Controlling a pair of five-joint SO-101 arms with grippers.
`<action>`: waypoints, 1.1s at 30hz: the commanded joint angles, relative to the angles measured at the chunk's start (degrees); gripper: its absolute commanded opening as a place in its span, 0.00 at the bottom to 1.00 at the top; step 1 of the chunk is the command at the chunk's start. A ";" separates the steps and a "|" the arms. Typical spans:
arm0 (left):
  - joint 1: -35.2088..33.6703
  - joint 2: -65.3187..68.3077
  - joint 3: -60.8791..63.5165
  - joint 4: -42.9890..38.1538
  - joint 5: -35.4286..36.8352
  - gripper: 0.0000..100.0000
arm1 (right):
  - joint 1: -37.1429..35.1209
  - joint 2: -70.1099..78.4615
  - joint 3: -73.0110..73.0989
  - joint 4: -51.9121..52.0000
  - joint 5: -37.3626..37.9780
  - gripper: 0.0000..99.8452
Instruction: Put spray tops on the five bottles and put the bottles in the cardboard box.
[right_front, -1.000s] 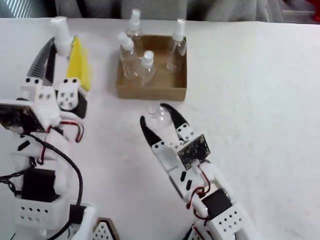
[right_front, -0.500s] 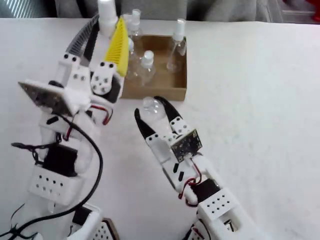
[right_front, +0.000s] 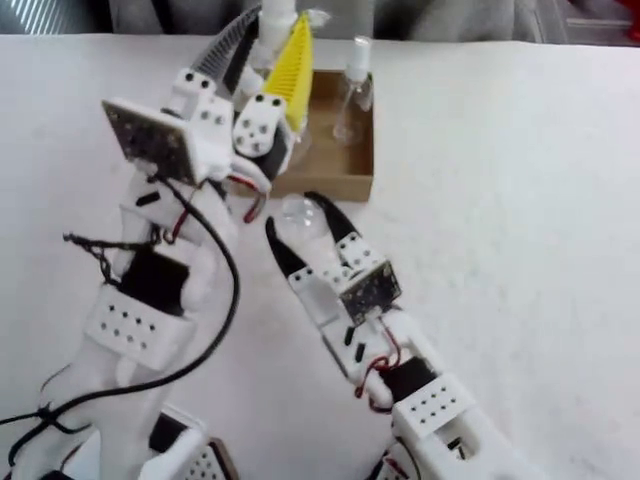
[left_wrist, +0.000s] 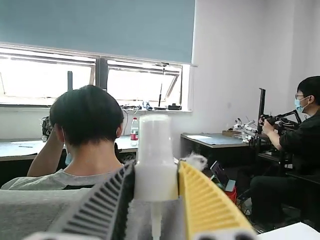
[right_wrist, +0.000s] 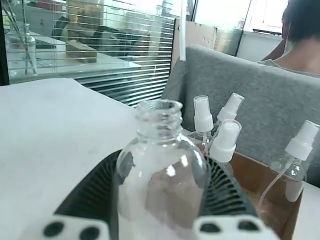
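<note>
My right gripper (right_front: 294, 216) is shut on a clear bottle (right_front: 299, 211) with no top, standing on the table just in front of the cardboard box (right_front: 330, 186). In the right wrist view the bottle's open neck (right_wrist: 159, 112) rises between my black fingers (right_wrist: 225, 192). My left gripper (right_front: 273, 19) is raised over the box's near-left corner, shut on a white spray top (right_front: 276, 17). The spray top (left_wrist: 154, 160) sits upright between my black and yellow fingers (left_wrist: 207, 202), its tube hanging down. Several capped bottles (right_wrist: 224, 141) stand in the box (right_wrist: 261, 186).
My left arm (right_front: 165, 230) leans across the table's left side and covers much of the box. One capped bottle (right_front: 353, 88) shows at the box's right. The white table (right_front: 520, 180) spreads bare to the right. A grey partition (right_wrist: 260, 90) stands behind the box.
My left arm swung from the far left toward the right, carrying the spray top over the box. My right gripper edged slightly left with the bottle.
</note>
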 joint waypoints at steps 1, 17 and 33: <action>0.57 0.48 -3.78 -1.76 0.79 0.02 | -0.57 0.66 -3.25 -2.07 -0.53 0.02; 0.57 0.66 -4.31 -1.32 0.79 0.02 | 1.10 30.20 -13.01 -20.79 -0.44 0.02; 0.57 0.22 5.10 -1.58 0.79 0.02 | 2.51 34.51 -13.89 -23.25 -0.44 0.02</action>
